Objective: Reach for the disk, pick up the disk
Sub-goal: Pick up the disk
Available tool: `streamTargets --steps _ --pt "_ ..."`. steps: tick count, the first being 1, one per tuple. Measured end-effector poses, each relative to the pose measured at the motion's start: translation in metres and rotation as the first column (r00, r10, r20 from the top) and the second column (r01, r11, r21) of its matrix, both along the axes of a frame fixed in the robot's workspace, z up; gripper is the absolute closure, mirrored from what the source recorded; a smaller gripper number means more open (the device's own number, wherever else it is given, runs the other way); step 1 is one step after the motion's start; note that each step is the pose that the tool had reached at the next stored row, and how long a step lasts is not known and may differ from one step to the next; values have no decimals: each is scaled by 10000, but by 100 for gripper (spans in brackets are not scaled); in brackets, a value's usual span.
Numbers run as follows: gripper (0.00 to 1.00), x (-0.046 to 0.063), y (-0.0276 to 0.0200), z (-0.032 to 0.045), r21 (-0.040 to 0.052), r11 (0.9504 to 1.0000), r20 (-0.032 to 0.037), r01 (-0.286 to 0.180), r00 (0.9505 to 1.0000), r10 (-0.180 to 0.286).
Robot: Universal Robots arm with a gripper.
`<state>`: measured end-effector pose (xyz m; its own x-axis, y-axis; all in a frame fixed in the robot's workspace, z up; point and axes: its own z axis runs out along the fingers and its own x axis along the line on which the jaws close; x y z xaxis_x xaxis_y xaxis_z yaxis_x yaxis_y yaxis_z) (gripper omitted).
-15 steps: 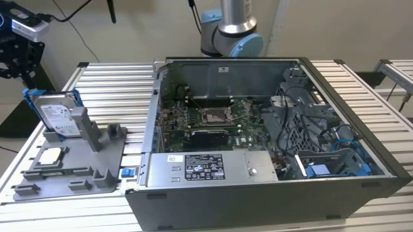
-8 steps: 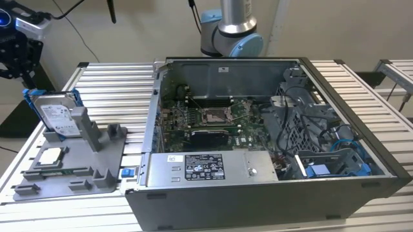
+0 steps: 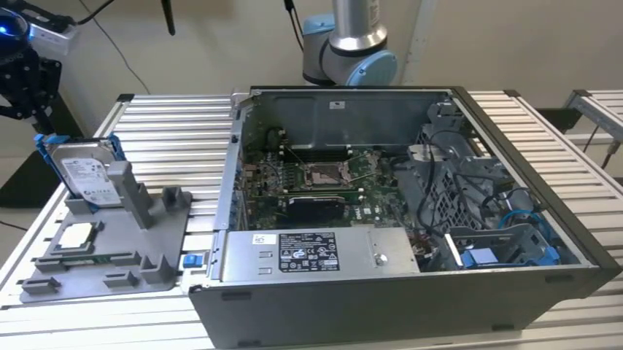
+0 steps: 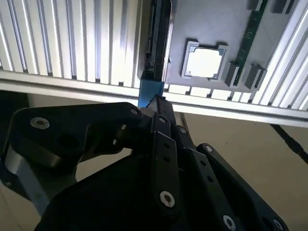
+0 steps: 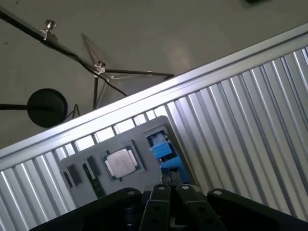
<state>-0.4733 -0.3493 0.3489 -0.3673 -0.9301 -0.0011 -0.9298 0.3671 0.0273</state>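
The reach is the step in hand, as I judge it; nothing is gripped yet. The disk (image 3: 83,171) stands on edge at the back of a grey fixture (image 3: 156,240), label facing out and blue frame around its rim; the fixture lies on the slatted table (image 3: 175,124) to the exterior view's left of the open computer case (image 3: 389,306). A small square chip (image 3: 76,237) lies flat on the same fixture, nearer the front. The gripper (image 3: 25,109) hangs above the disk and a little to the exterior view's left of it, apart from it; whether it is wide or narrow I cannot tell. In the second wrist view the disk shows edge-on, in line with the gripper. A pick-up from here would, I think, call for a straight descent squared to that thin edge, gripping the flat faces and keeping clear of the fixture's upright post beside the disk.
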Motion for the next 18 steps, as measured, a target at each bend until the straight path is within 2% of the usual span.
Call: streamTargets --steps 4,8,12,16,17,18 --pt "100 0 0 0 -2 9974 52 -718 9974 718" --pt "100 0 0 0 -9 9896 114 -1439 9895 1439" --pt "100 0 0 0 -23 9763 192 -2163 9761 2163" --pt "100 1 0 -2 -34 9589 242 -2839 9586 2839" --pt "100 1 0 -2 -35 9556 242 -2945 9553 2945" --pt "100 1 0 -1 -35 9548 241 -2973 9545 2973"
